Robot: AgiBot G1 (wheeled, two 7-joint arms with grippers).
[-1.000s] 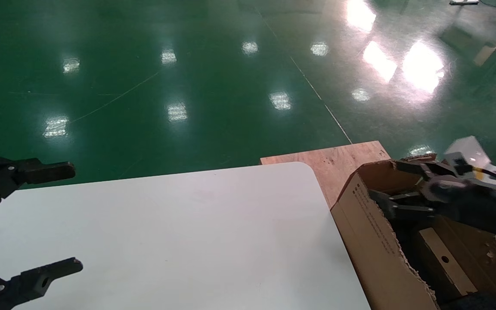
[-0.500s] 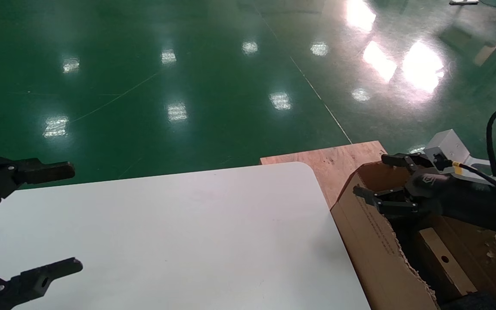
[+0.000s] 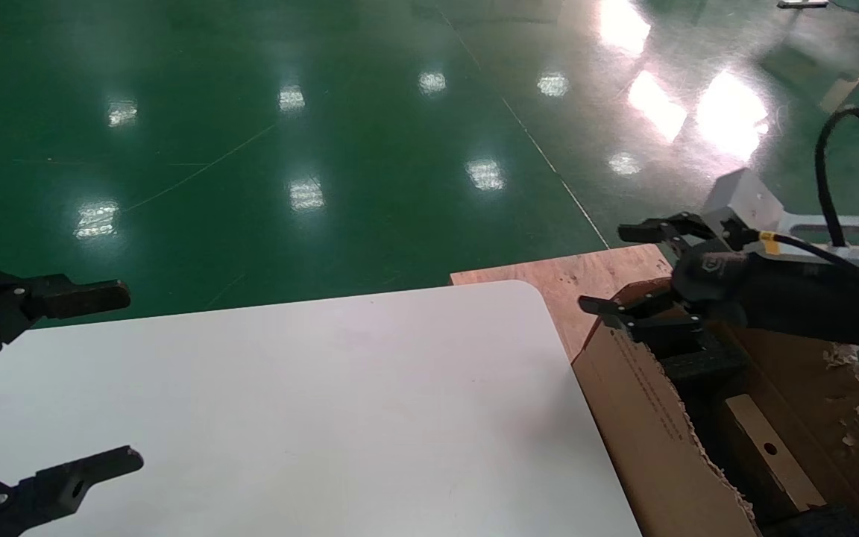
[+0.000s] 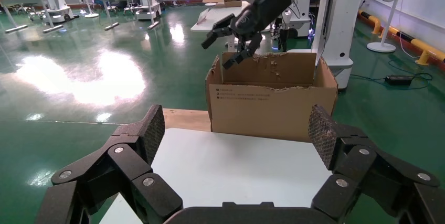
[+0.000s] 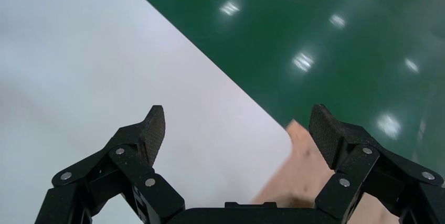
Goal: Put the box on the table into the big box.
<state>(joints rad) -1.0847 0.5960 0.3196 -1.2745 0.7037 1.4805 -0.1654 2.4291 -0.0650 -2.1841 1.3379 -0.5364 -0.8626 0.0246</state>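
The box, a light wooden block with a small round hole, lies inside the big box beside dark foam. My right gripper hovers above the carton's far corner, open, with nothing between its fingers. In the left wrist view the right gripper hangs over the big box. The right wrist view shows that gripper facing the table. My left gripper stays open and idle over the white table at the left edge; in its own view the left gripper holds nothing.
A flat plywood board lies past the table's rounded corner, next to the carton. The carton's top edges are torn and ragged. Shiny green floor surrounds the table. Fans, other tables and a robot base stand behind the carton.
My right gripper has risen out of the big box and drifted toward the table, still open. The wooden block stays inside the carton. The left arm has not moved.
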